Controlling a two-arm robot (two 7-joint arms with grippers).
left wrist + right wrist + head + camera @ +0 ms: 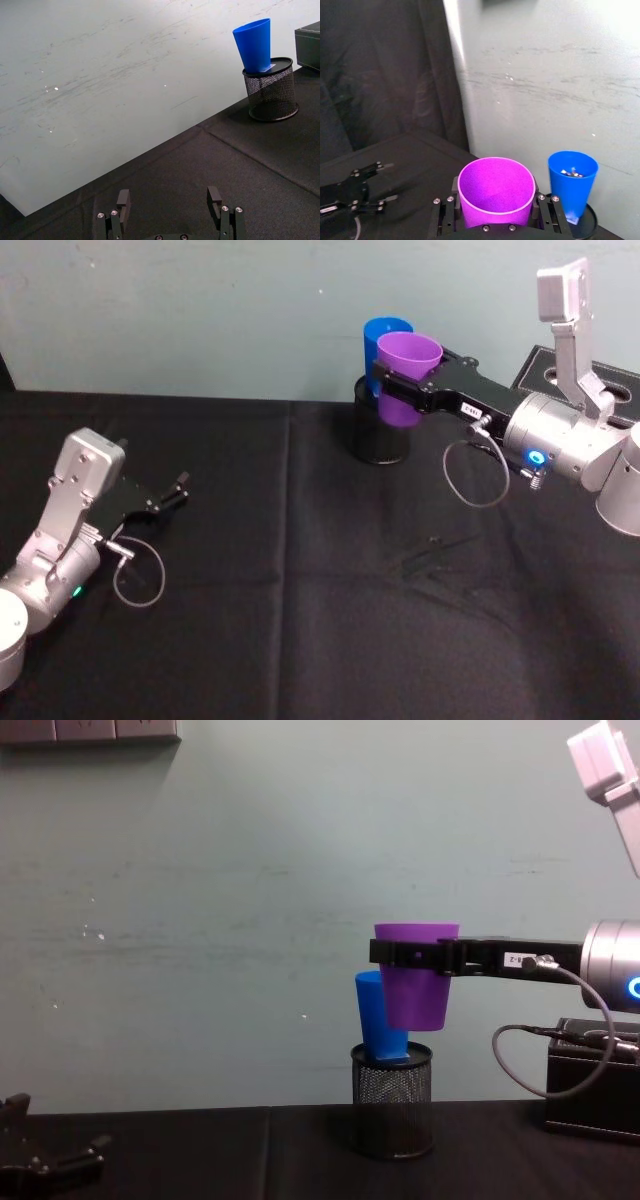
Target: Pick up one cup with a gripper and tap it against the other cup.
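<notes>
Head view: the right gripper point(398, 390) pinches the smooth purple cup point(410, 358) aloft, hiding most of the blue cup point(376, 335) on the mesh holder point(378, 445). Chest view: the cups overlap, contact unclear. Left wrist view: the left gripper point(169, 194) is spread apart.

purple cup point(416, 995), blue cup point(254, 45): smooth plastic | holder point(271, 95): wire mesh | cloth point(300, 590): matt blk

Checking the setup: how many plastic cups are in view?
2. The purple plastic tapered tumbler is clamped aloft in the right gripper; the bright blue plastic tapered tumbler stands on top of the black wire-mesh pen holder.
</notes>
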